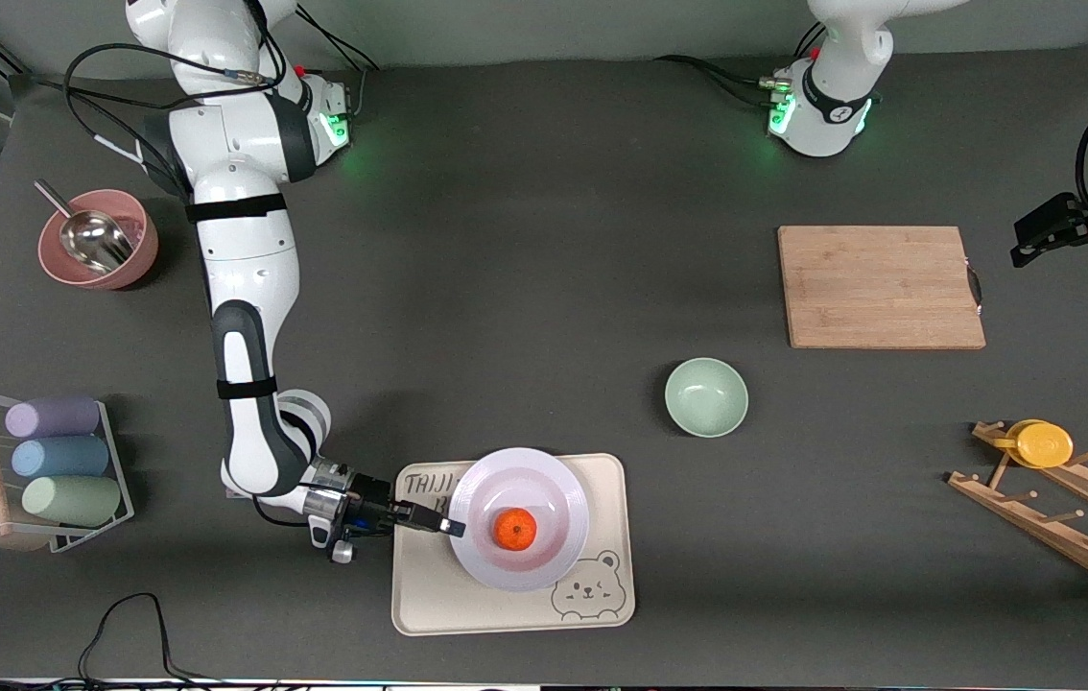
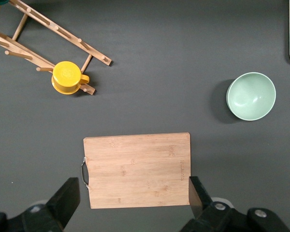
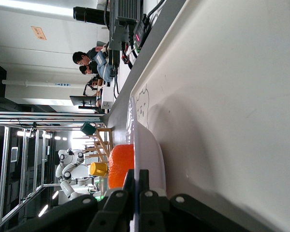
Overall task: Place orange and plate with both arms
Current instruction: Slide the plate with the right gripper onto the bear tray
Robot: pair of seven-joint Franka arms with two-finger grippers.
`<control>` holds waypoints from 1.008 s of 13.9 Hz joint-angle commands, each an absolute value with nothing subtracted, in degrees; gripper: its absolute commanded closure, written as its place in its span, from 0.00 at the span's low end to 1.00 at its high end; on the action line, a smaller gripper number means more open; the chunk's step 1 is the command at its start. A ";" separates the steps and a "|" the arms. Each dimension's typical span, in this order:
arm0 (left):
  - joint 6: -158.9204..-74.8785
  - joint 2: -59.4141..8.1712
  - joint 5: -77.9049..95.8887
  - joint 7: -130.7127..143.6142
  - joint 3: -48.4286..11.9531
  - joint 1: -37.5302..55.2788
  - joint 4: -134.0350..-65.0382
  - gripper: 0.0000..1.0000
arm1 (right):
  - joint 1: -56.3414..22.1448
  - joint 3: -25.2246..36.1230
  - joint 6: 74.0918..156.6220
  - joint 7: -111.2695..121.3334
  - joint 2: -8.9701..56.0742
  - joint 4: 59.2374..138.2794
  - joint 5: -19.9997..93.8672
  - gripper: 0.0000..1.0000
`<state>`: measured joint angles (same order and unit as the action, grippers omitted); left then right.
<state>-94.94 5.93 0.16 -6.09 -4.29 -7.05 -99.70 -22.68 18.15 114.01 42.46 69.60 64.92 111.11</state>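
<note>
Orange (image 1: 514, 529): in white plate (image 1: 544, 480) on tray (image 1: 602, 614) near table's camera edge. Right claw (image 1: 449, 525): clenched on plate rim. Left claw (image 2: 134, 197): released, waiting over cutting board (image 2: 137, 169).

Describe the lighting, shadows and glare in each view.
Front view: even overhead light; the right arm throws a soft shadow on the dark mat, green base lights glow, and the plate shows mild sheen around the orange. Left wrist view: flat light, with the green bowl casting a soft shadow. Right wrist view: bright ceiling strips flare in the background and the tray looks washed out.
</note>
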 commanded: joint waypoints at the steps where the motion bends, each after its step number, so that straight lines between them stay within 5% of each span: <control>1: -94.40 5.45 -0.53 -5.45 -4.48 -7.21 -98.61 0.00 | -22.15 17.67 114.87 42.80 71.19 62.58 111.01 0.87; 2: -94.39 5.36 -0.53 -5.45 -4.48 -7.29 -98.70 0.00 | -22.15 17.67 115.05 42.72 71.10 62.58 111.01 0.70; 4: -94.66 5.10 -0.53 -5.45 -4.48 -7.38 -98.61 0.00 | -22.15 17.67 115.14 42.63 71.10 62.58 111.01 0.52; 14: -95.62 5.01 -0.53 -5.45 -4.48 -7.47 -98.79 0.00 | -22.33 20.48 115.31 38.24 68.74 62.31 105.67 0.48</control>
<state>-95.36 5.42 0.16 -6.09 -4.29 -7.24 -99.71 -22.58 19.65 114.82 41.08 69.55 63.58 109.54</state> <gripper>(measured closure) 0.000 0.480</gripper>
